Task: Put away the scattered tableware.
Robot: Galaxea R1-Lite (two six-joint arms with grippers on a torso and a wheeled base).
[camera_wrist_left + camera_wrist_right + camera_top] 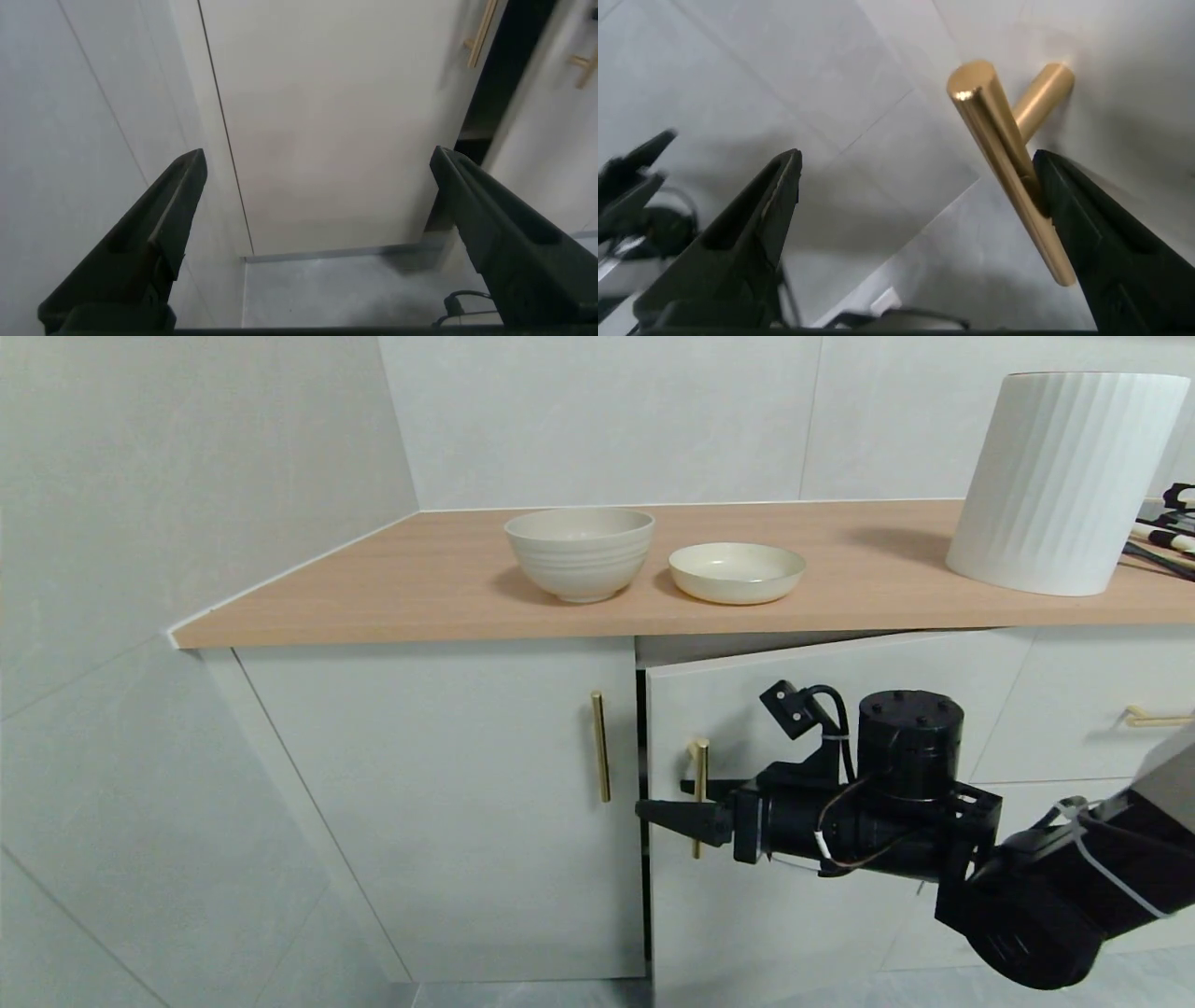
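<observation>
step in hand, by my read: opening the cupboard. right gripper (665, 800) was open, straddling the brass handle (698, 775) of the ajar door (747, 915). left gripper (320, 163) open, low by the other door. bowl (579, 553) and dish (737, 571) sat on the desk (420, 588). next: hook the handle with a finger, pull wider.

I see two pieces of tableware on the wooden tabletop (373, 588), both upright and empty. The bowl (579, 553) is deep and round, pale off-white, with faint ridges around its outside. It sits toward the tabletop's left end, a little back from the front edge. Just beside it on the right, close but not touching, is the dish (737, 571). I read that one as a shallow, cream-coloured piece with a low, gently curved rim, much flatter than the bowl.
</observation>
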